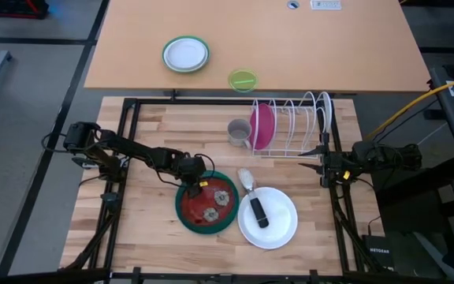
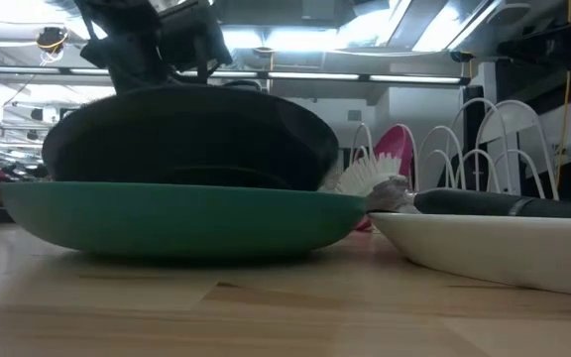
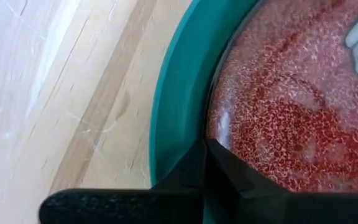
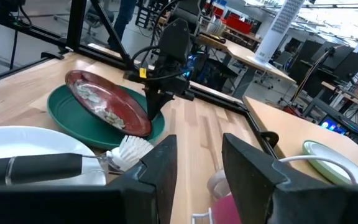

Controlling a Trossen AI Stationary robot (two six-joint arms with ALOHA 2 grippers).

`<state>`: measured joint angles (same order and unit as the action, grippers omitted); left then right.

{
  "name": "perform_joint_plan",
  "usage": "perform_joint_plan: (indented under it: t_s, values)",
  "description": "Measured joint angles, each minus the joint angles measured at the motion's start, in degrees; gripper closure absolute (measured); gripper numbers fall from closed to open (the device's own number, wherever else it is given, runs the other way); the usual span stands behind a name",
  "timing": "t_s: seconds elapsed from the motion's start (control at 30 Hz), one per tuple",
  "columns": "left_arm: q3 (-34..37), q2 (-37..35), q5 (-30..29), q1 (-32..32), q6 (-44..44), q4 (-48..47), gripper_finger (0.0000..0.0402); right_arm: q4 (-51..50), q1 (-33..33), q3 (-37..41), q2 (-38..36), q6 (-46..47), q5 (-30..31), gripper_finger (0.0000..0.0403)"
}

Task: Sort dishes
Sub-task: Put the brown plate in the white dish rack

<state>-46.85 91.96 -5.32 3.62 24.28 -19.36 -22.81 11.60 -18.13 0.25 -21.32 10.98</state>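
1. We see the left hand [image 1: 193, 187] clamped on the rim of the dark red plate [image 1: 211, 201], lifting that edge so the plate tilts above the teal plate [image 1: 189, 217].
2. The teal plate lies flat on the table [image 1: 144, 229], just beside the white plate [image 1: 278, 225].
3. A dish brush [image 1: 252, 199] lies across the white plate.
4. The pink plate [image 1: 262, 125] stands upright in the dish rack [image 1: 302, 118].
5. The right hand [image 1: 321, 164] waits near the rack, fingers parted and empty.
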Motion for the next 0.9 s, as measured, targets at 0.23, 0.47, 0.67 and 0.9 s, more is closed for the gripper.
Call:
perform_joint_plan:
  t_s: [0.23, 0.47, 0.67, 0.9]
  values:
    - [0.0, 0.0, 0.1, 0.1, 0.7, -0.1, 0.0395, -0.3, 0.0, 0.0, 0.0, 0.1, 0.0, 0.0271]
    - [0.0, 0.0, 0.1, 0.1, 0.9, 0.0, 0.0394, 4.0, 0.0, 3.1, 2.1, 3.0, -1.3, 0.0271]
    - [-0.1, -0.1, 0.2, 0.1, 0.8, 0.0, 0.0394, 21.4, 0.0, 10.4, 10.0, 2.7, -5.7, 0.0271]
    - [-0.1, -0.1, 0.2, 0.1, 0.8, 0.0, 0.0394, 35.4, 0.0, 11.6, 23.6, 0.0, -12.8, 0.0271]
